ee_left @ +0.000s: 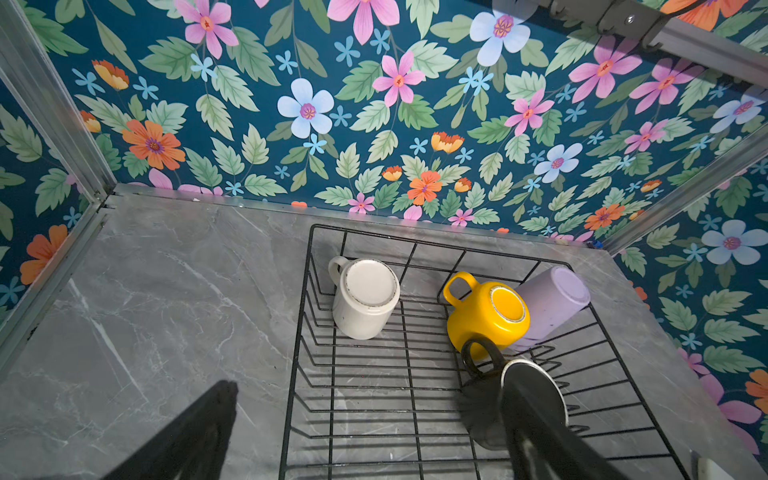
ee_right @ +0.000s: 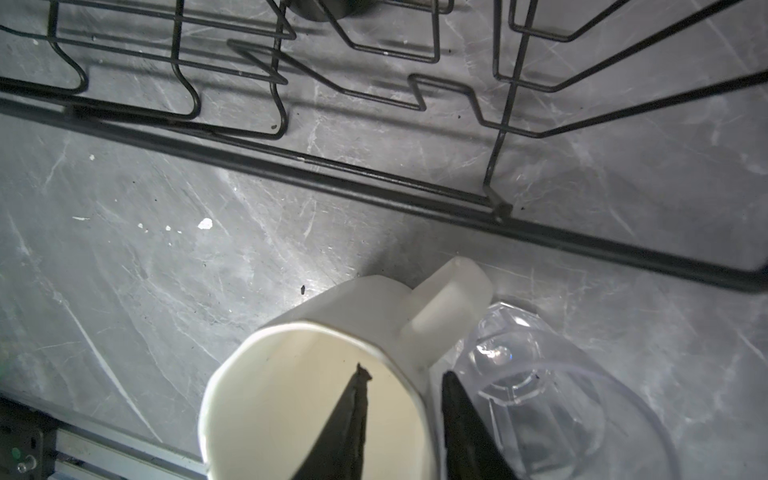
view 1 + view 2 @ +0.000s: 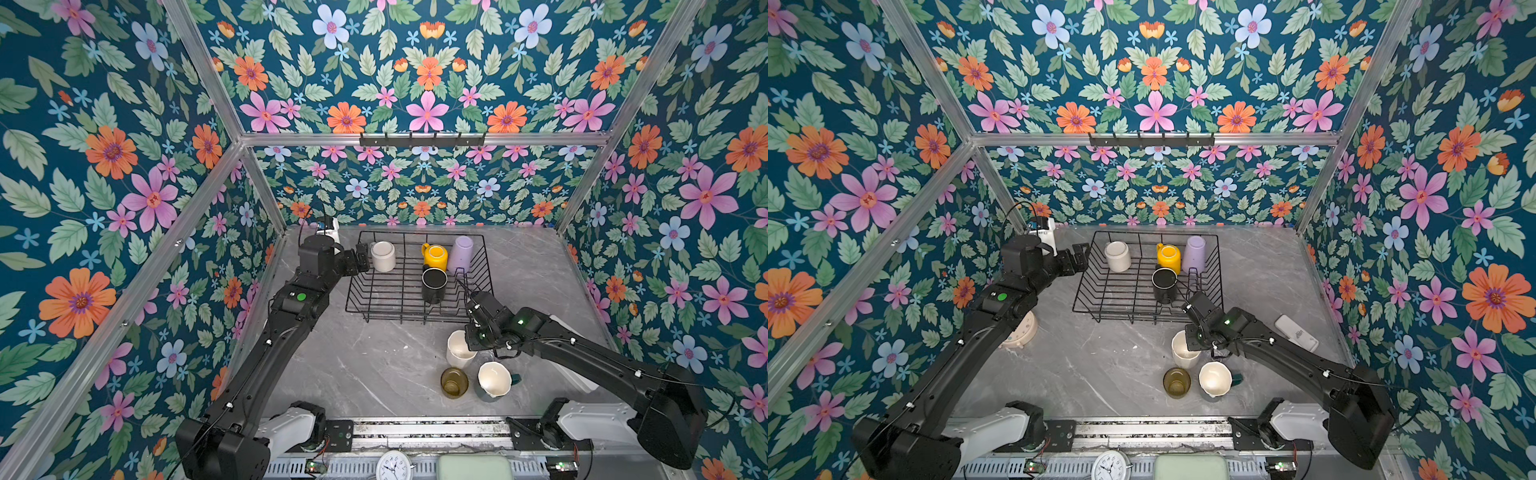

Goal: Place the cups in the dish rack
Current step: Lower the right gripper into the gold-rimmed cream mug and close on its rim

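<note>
Task abt half done, judging by how things lie. 4 of 8 cups sit in the dish rack (image 3: 376, 297):
- white mug (image 3: 382, 255), bottom-up, far-left corner
- yellow mug (image 3: 435, 257), bottom-up, far side
- lilac tumbler (image 3: 461, 254), just beside the yellow mug, leaning twd the far-right corner
- black mug (image 3: 433, 284), just in front of the yellow one

The other 4 are on the table (image 3: 374, 374), grouped off the rack's front-right corner:
- cream mug (image 3: 457, 351), upright, mouth up, nearest the rack
- clear glass (image 2: 540, 395), right beside the cream mug's handle side; mostly hidden under the arm in both top views
- amber glass (image 3: 454, 382) and teal mug (image 3: 494, 380) w/ white inside, side by side, nearer the robot's base

Right end effector (image 2: 405, 371) straddles the cream mug's wall close to the handle. One finger is down inside the mug; the other is outside, betw mug and clear glass. Jaws are partway apart. A gap shows betw the inner finger and the wall, so the mug doesn't look pinched yet.

Left end effector (image 3: 362, 257) is spread wide and holds nothing. It hovers at the rack's left edge, just beside the white mug.

Step in hand looks like the pick of the cream mug. After that, 3 more cups to go.
</note>
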Available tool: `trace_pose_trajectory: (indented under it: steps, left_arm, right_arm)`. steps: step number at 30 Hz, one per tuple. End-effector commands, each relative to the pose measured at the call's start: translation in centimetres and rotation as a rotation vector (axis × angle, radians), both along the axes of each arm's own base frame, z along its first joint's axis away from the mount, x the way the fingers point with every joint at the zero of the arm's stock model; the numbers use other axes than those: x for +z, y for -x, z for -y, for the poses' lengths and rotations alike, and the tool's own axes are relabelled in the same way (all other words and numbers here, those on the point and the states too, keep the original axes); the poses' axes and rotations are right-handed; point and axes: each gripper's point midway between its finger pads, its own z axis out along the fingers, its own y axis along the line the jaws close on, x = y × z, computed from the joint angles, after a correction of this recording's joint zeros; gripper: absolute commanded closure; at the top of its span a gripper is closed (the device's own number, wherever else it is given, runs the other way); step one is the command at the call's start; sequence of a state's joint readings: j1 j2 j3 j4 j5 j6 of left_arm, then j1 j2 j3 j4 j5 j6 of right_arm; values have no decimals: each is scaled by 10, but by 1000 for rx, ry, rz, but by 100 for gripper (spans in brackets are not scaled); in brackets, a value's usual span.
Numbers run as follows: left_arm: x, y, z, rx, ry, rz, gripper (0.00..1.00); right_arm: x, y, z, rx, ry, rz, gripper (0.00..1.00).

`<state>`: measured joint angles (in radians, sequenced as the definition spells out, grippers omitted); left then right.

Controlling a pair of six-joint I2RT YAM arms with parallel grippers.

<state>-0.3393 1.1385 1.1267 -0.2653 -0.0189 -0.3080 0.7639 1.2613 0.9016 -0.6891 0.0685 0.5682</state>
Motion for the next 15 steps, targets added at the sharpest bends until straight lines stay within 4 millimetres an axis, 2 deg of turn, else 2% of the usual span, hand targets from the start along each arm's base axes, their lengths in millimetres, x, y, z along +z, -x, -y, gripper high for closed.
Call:
trace_pose_trajectory:
  steps: [1, 11, 15]
  left_arm:
    - [4, 2, -3, 7, -6, 13, 0]
    - [8, 9, -6, 9, -6, 27, 0]
    - [10, 12, -6, 6, -4, 31, 0]
  right_arm:
    - [0, -2, -2, -8, 9, 2, 72]
    - [-9, -3, -17, 12, 15, -17, 78]
    - [-15, -5, -20, 13, 24, -28, 83]
